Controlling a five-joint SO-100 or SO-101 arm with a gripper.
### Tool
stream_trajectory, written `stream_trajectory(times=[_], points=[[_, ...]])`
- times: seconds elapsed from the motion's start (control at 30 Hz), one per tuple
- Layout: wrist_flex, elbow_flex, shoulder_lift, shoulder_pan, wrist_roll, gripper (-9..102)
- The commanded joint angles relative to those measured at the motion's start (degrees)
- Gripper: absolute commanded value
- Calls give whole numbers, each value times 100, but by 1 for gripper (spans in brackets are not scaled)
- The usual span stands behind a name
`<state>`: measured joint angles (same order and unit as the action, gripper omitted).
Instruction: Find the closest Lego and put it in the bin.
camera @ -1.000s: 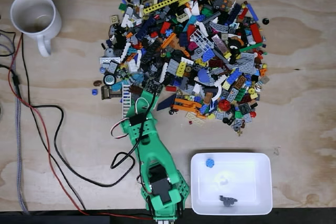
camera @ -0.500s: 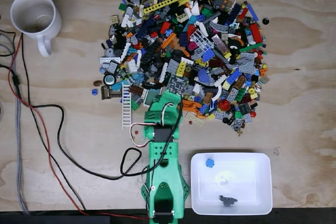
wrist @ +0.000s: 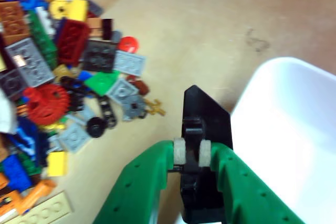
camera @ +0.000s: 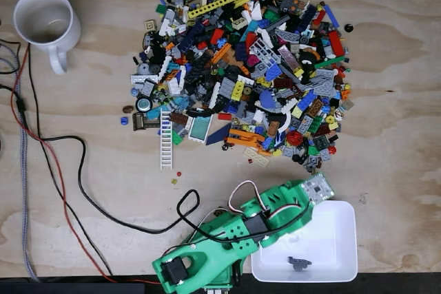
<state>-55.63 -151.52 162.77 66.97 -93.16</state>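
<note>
A big heap of mixed Lego pieces [camera: 248, 53] covers the upper middle of the wooden table in the fixed view. My green gripper [camera: 315, 189] hangs over the upper edge of the white bin [camera: 353, 239], shut on a black wedge-shaped piece. In the wrist view the gripper [wrist: 191, 150] pinches the same piece between its grey pads [wrist: 180, 151], with the bin [wrist: 294, 129] to the right and the heap's edge [wrist: 58, 77] to the left. A small black piece [camera: 298, 263] lies in the bin.
A white mug [camera: 45, 22] stands at the top left of the fixed view. Black and red cables [camera: 69, 184] run down the left side to the arm's base. A white ladder piece [camera: 165, 139] and a few tiny loose pieces lie below the heap.
The arm swung from the heap's lower edge down and right to the bin's upper edge, carrying the wedge-shaped piece. It now covers the blue piece in the bin.
</note>
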Motion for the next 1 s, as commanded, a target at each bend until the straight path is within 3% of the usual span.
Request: stream_trajectory(times=[0.0, 0.17, 0.27, 0.4, 0.5, 0.6, 0.73, 0.97], points=[[237, -141, 457, 1573, -606, 0], [606, -229, 738, 2048, -422, 8], [606, -79, 861, 1925, -211, 16], [439, 220, 1151, 1169, 255, 14], [176, 905, 1213, -79, 905, 0], [70, 1283, 1239, -1714, 1406, 0], [-1160, 1591, 1318, -3876, 2004, 0], [-1406, 26, 2347, -7066, 2892, 0]])
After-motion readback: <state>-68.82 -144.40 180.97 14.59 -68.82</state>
